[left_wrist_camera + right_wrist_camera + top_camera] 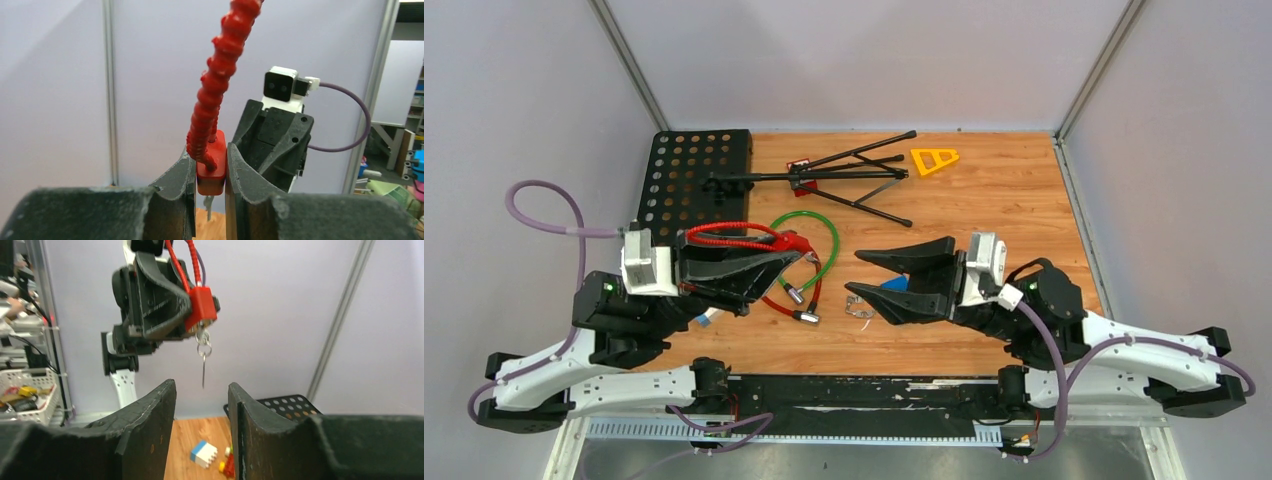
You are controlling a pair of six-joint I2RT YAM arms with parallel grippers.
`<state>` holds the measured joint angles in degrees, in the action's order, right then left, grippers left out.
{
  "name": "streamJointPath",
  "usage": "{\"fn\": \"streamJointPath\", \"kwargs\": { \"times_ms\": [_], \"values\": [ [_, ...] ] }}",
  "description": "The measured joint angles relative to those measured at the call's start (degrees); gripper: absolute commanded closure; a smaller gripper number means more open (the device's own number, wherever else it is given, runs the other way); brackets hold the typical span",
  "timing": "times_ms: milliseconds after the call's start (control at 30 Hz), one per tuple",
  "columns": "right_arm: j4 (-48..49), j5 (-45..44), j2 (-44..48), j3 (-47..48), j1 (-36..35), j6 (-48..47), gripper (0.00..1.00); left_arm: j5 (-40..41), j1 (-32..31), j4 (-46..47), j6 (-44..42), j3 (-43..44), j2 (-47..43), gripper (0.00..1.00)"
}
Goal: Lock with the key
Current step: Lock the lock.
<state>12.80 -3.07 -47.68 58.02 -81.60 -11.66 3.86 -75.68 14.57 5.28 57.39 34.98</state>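
My left gripper is shut on a red padlock, held up off the table with its red ribbed cable arching above the fingers. Seen from the right wrist, the lock has a key sticking out of its underside, with a ring and a thin metal piece dangling straight down. My right gripper faces the lock from the right, a little below the key, with its jaws open and nothing between them. In the top view, the right gripper stands a short gap away from the lock.
A green cable lock and another red cable with silver ends lie under the lock. A black perforated plate, a folded black stand and a yellow triangle sit at the back. A blue-and-white block lies below my left gripper.
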Motion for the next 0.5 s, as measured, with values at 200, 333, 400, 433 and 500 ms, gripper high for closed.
{"fn": "streamJointPath", "kwargs": {
  "times_ms": [200,333,400,433,500],
  "values": [
    [5.6,6.3,-5.1,3.3,5.3,12.8,0.54,-5.1,0.0,2.1,1.5,0.0,1.2,1.00],
    [11.7,9.8,-6.8,2.6,13.2,28.6,0.53,-7.4,0.0,2.7,1.7,0.0,1.5,1.00],
    [15.0,10.3,-7.1,1.2,15.5,36.6,0.53,-8.2,0.0,3.3,1.6,0.0,1.5,1.00],
    [16.6,10.7,-7.3,0.4,16.3,40.7,0.53,-8.7,0.0,3.8,1.5,0.0,1.4,1.00],
    [19.1,11.4,-8.0,-0.5,17.2,47.2,0.53,-9.6,0.0,4.7,1.2,0.0,1.3,1.00]
  ]
}}
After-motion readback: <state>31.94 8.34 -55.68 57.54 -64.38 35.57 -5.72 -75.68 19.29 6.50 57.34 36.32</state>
